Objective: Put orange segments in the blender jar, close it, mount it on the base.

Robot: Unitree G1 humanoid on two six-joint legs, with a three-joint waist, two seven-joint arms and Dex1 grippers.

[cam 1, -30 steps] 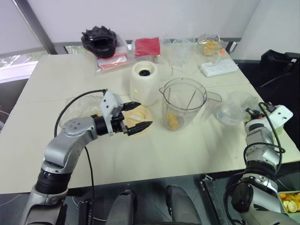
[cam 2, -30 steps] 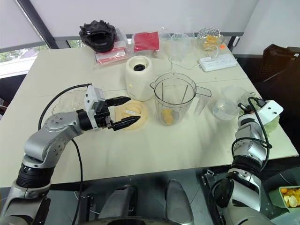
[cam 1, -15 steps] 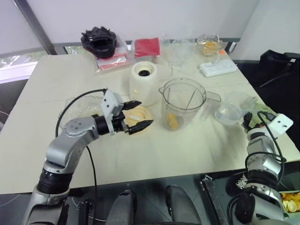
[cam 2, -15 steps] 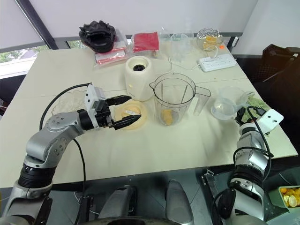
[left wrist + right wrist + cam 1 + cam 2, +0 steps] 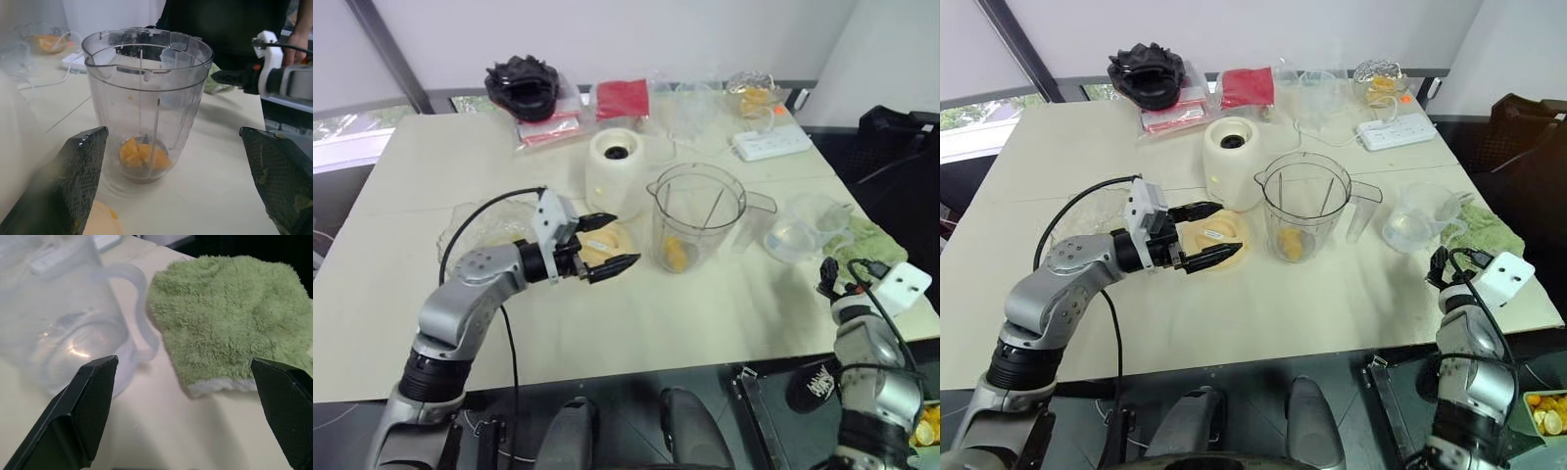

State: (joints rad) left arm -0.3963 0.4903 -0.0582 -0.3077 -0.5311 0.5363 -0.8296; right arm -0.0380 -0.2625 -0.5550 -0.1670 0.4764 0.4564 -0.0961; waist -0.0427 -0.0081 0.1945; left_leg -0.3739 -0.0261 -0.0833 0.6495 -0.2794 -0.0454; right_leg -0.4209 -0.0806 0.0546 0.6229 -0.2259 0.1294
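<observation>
Orange segments are seen lying at the bottom of the blender jar, which stands upright and uncovered near the middle of the counter. The filling step is therefore judged to be at least begun; whether more pieces are meant to go in cannot be told. More fruit is seen in a crinkled clear bowl well behind the jar, at the far edge of the counter.

The flat cream lid lies on the counter just to the left of the jar, so the closing is not yet done. The base stands behind the jar and to its left, its dark socket bare, so the mounting is also left.

The left tool is held wide open and empty just left of the jar, over the lid, its fingers pointing toward the jar. The right tool is placed well to the right of the jar, near the counter's edge, spread wide with nothing between its fingers; a clear measuring cup and a green cloth lie in front of it
</observation>
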